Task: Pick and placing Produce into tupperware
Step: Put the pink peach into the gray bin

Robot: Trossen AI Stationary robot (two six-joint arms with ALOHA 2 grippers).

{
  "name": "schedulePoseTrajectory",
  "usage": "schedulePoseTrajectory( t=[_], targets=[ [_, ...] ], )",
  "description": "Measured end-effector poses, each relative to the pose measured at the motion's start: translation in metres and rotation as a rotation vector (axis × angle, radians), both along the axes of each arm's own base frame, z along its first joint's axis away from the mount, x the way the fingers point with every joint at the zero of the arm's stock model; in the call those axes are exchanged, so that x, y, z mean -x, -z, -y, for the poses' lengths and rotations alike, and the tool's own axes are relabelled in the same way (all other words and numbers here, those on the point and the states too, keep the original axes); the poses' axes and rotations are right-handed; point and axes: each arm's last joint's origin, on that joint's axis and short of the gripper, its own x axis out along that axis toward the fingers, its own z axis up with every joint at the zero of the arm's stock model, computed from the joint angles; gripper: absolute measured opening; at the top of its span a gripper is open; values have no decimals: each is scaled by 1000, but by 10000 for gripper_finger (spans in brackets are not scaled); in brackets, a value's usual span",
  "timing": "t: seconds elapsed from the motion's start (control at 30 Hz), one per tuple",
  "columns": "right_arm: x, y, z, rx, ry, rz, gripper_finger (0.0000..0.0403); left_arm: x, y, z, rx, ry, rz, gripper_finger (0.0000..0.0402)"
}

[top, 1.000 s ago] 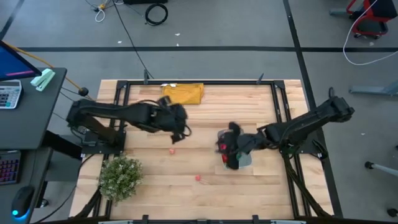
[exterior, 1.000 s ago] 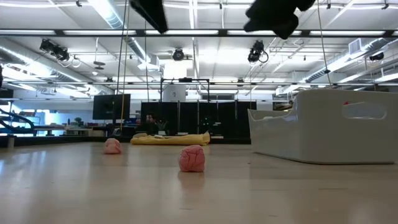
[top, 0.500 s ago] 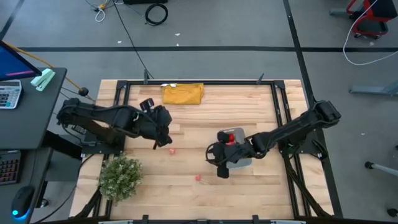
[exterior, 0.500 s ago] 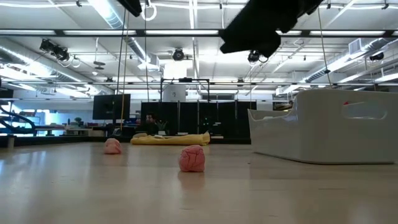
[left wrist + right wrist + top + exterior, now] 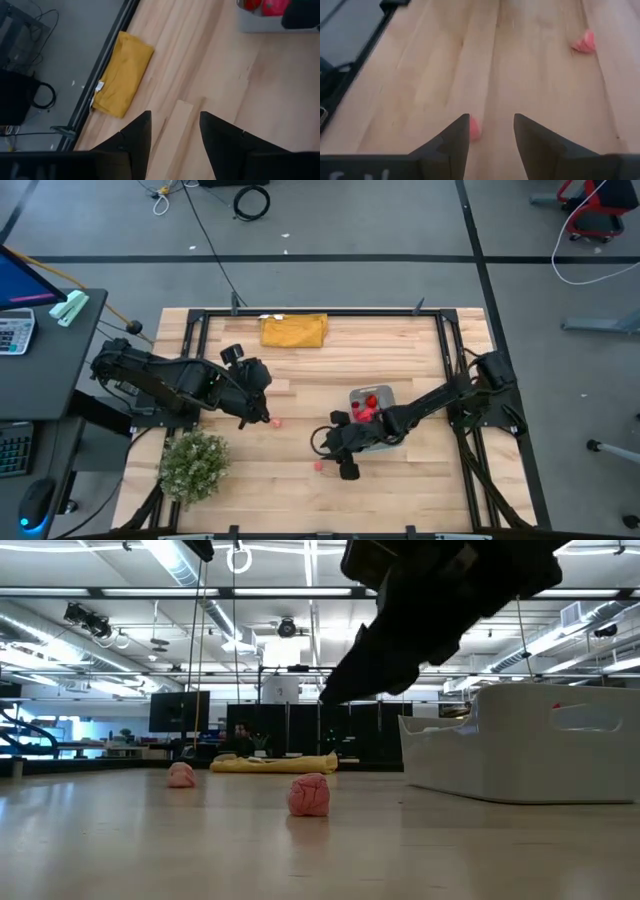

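Observation:
The tupperware (image 5: pixel 393 442), a pale shallow container, stands right of the table's middle with red produce (image 5: pixel 366 406) in it. One pink piece (image 5: pixel 318 465) lies on the wood toward the near edge, and another (image 5: pixel 275 421) lies left of centre. My right gripper (image 5: pixel 340 458) hangs open above the table beside the nearer piece (image 5: pixel 475 129), which shows just past one fingertip. In the low view it is well clear of that piece (image 5: pixel 309 794). My left gripper (image 5: pixel 258 405) is open and empty, above the wood beside the farther piece.
A folded mustard-yellow cloth (image 5: pixel 294 330) lies at the far edge. A bushy pale-green plant (image 5: pixel 193 465) stands at the near left corner. Black frame rails (image 5: pixel 455 355) run along the table's sides. Bare wood lies between the pieces and the near edge.
My right gripper has left the space over the container and sunk toward the near left, down toward the nearer pink piece, tipping further toward level. My left gripper has drawn back toward the table's left edge. Both pink pieces have stayed where they were.

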Motion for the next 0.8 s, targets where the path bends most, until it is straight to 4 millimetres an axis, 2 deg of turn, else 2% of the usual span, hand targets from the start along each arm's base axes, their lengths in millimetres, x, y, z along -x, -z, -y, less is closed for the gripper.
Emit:
schedulePoseTrajectory(
  t=[0.17, 0.3, 0.6, 0.8],
  targets=[
    [-7, 22, -11, 40, -97, -49, 162, 1, 1, -1, -9, -1, -13, 174],
    [-15, 35, -17, 48, -111, -73, 162, 1, 0, -1, -8, -7, -8, 172],
    [-38, 42, -19, 93, -139, -51, 162, 2, 1, 1, 9, -30, 7, 175],
    [-38, 49, -15, 114, -129, -109, 162, 5, 1, 8, 10, -1, 9, 174]
  ],
)
